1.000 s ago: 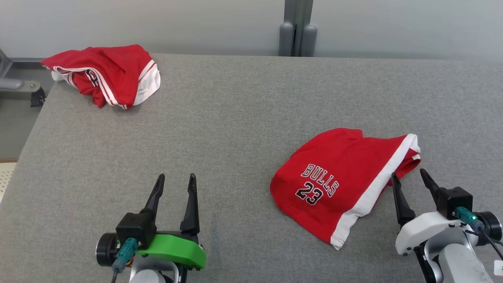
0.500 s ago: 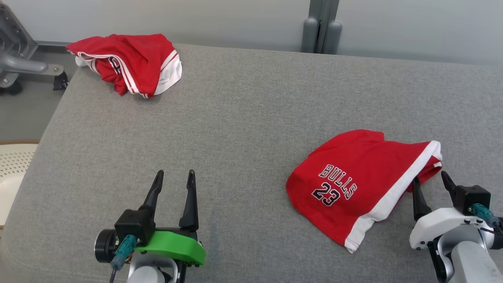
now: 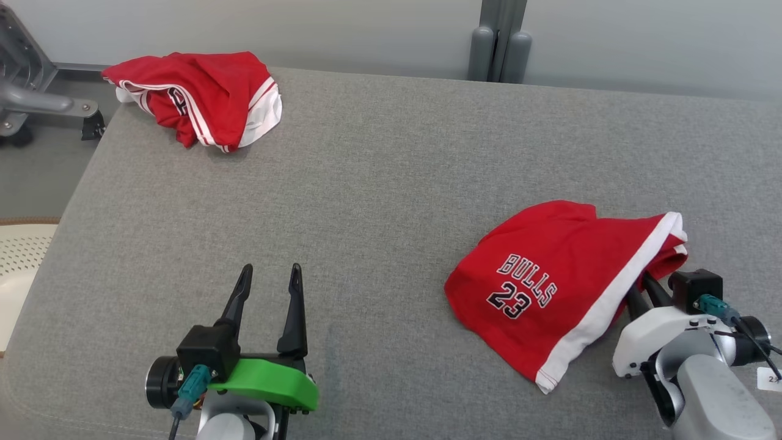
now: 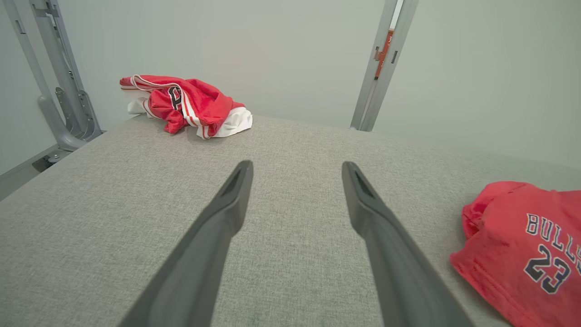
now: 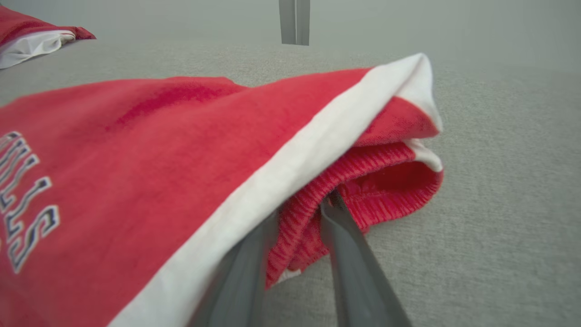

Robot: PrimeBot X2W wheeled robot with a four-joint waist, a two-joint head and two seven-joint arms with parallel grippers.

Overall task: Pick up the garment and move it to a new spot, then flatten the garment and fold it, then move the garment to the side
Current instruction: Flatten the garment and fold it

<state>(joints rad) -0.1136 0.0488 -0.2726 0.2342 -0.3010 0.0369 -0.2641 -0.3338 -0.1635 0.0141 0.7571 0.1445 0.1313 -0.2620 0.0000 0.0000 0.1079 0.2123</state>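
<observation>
The garment [image 3: 550, 287] is a pair of red shorts with white trim and "BULLS 23" print, lying crumpled at the right of the grey padded table [image 3: 379, 183]. My right gripper [image 3: 643, 292] is at its right edge, fingertips tucked under the white-trimmed fold. In the right wrist view the two fingers [image 5: 345, 245] pinch the red ribbed waistband of the garment [image 5: 181, 159] between them. My left gripper [image 3: 271, 270] rests open over bare table at the lower left, well left of the garment [image 4: 522, 254], with nothing between its fingers [image 4: 227, 213].
A second red and white garment [image 3: 201, 98] lies bunched at the table's far left corner. A grey post [image 3: 500, 43] stands behind the back edge, and a metal frame [image 3: 24, 98] beyond the left edge. A white perforated object [image 3: 15, 256] sits off the left side.
My right gripper has pushed forward under the garment's right edge and its fingers have come together on the waistband. The head camera shifted earlier. The left gripper has not moved.
</observation>
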